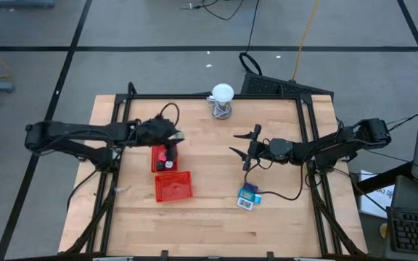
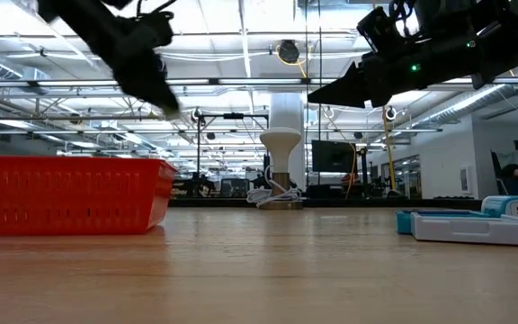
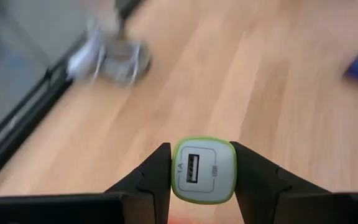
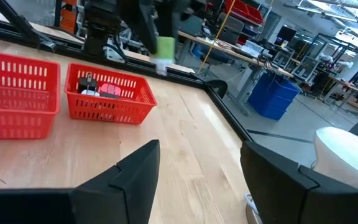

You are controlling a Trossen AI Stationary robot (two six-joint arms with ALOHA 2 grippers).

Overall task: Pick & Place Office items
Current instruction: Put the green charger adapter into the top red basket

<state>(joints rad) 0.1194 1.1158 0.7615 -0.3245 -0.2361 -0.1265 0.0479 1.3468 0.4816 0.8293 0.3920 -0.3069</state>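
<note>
The left tool [image 3: 202, 171] is pinching a small white USB charger plug with a lime-green rim [image 3: 204, 170], one finger on each flat side, and carries it in the air just above the red mesh tray [image 1: 165, 158] that already holds a few small pieces; a second red tray [image 1: 173, 186] sits just beside it. The plug looks light, hard and smooth-shelled, so it could slip or twist if squeezed off-centre; the grip across its flat flanks, with the socket face left free, seems the sound place to hold it. The right tool [image 4: 199, 180] hangs empty over the middle of the table [image 1: 209, 217], fingers spread, near the teal-blue packet [image 1: 248, 196], a flat, stiff-looking pack best taken across its narrow edges
</note>
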